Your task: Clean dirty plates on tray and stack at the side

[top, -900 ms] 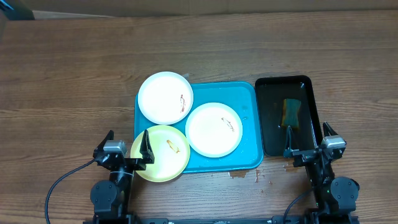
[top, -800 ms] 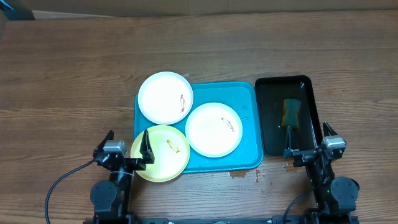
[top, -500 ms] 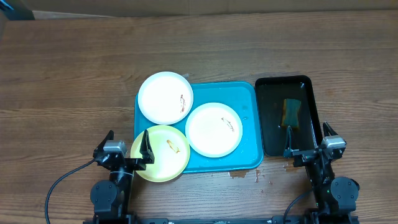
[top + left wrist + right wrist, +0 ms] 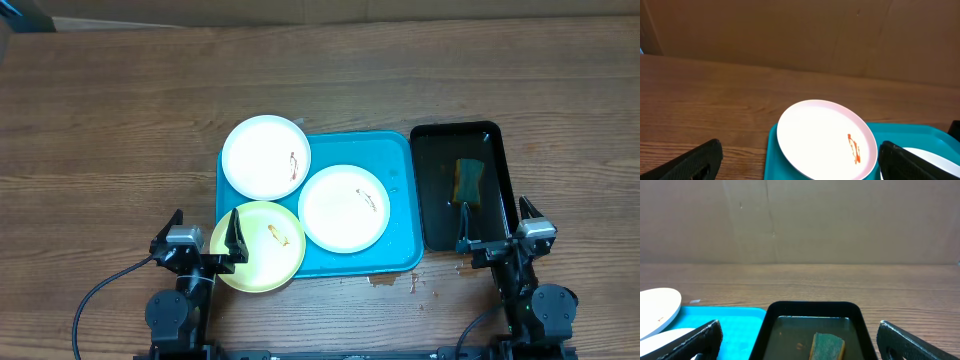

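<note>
The turquoise tray (image 4: 398, 158) lies mid-table. Three plates rest on it. A white plate (image 4: 265, 157) with a red smear overhangs its far left corner, also seen in the left wrist view (image 4: 826, 138). A second white plate (image 4: 343, 207) lies in the tray's middle. A pale yellow plate (image 4: 258, 246) with an orange smear overhangs the near left corner. My left gripper (image 4: 204, 238) stands open at the near edge, its right finger over the yellow plate's rim, holding nothing. My right gripper (image 4: 495, 226) is open at the near end of the black tray, empty.
A narrow black tray (image 4: 460, 185) of murky water stands right of the turquoise tray, with a green and yellow sponge (image 4: 467, 179) lying in it, also in the right wrist view (image 4: 828, 346). Small brown spots (image 4: 397, 281) mark the wood by the tray's near edge.
</note>
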You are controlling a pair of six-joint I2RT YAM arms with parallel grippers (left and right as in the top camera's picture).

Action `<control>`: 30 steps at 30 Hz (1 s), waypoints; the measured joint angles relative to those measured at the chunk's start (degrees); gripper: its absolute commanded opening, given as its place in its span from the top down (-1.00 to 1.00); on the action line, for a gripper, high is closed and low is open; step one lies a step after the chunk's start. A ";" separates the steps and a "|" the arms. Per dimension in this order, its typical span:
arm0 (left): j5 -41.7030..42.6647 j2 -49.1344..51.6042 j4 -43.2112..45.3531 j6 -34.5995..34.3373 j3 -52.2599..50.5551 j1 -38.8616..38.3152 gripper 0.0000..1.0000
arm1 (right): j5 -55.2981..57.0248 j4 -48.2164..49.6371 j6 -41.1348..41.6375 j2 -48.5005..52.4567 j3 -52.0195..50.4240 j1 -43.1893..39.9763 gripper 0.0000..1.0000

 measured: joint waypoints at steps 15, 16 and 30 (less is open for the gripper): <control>0.00 0.00 0.00 0.00 0.00 0.00 -0.99 | 0.00 0.00 0.00 0.00 0.00 0.00 -1.00; 0.00 0.00 -0.02 0.00 0.00 0.00 -1.00 | 0.00 0.00 0.04 0.00 0.00 0.00 -1.00; -6.29 0.00 10.91 4.00 0.02 0.00 -1.00 | 0.52 -0.07 0.00 0.00 0.00 0.02 -1.00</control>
